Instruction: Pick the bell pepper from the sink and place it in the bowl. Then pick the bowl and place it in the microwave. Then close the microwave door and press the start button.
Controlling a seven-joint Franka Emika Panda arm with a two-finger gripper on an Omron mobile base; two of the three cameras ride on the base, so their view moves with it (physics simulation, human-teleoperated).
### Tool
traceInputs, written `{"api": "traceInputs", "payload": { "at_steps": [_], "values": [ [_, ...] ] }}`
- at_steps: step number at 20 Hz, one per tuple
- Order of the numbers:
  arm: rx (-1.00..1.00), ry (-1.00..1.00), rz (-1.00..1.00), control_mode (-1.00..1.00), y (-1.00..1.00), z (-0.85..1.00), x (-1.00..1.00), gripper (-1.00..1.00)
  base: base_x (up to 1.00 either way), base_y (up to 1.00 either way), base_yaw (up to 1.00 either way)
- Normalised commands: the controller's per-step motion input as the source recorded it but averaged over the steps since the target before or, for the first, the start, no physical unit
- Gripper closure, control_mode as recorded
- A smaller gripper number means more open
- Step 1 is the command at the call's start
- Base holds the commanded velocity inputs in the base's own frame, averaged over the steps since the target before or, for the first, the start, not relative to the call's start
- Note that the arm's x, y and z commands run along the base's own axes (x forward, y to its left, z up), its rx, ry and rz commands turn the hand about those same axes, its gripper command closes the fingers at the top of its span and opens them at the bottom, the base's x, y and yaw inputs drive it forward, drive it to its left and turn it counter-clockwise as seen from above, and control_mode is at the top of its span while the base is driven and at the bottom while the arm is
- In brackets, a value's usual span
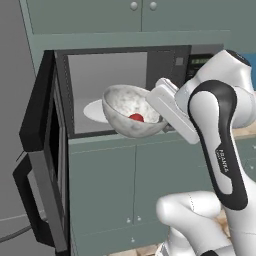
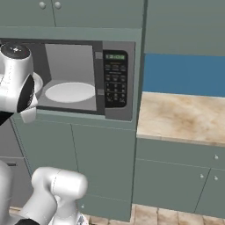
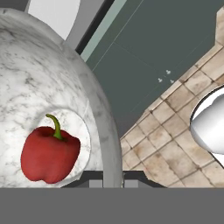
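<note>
With the bell pepper (image 3: 49, 153) already lying in the bowl (image 1: 131, 111), gripper (image 3: 113, 180) pinches the bowl's rim, holding it just outside the microwave (image 1: 127, 90) mouth. Left: set bowl inside, shut the microwave door (image 1: 42, 160), press start.

I see my bowl (image 3: 39, 78) veined grey on white marble, the bell pepper (image 3: 49, 153) glossy red with a green stem, the microwave (image 2: 115, 79) black with grey interior, cabinets (image 1: 130, 185) muted green.

"FRANKA" runs lengthwise down the arm's white link (image 1: 223, 165); keypad text unreadable.
</note>
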Motion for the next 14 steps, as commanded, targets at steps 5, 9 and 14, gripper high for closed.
{"api": "traceInputs", "payload": {
  "at_steps": [5, 9, 14],
  "values": [
    [0.0, 0.0, 0.0, 1.0, 0.0, 0.0, 0.0, 1.0, -0.09, 0.32, 0.0],
    [0.0, 0.0, 0.0, 1.0, 0.0, 0.0, 0.0, 1.0, -0.14, 0.22, 0.0],
    [0.0, 0.0, 0.0, 1.0, 0.0, 0.0, 0.0, 1.0, -0.18, 0.13, 0.0]
  ]
}}
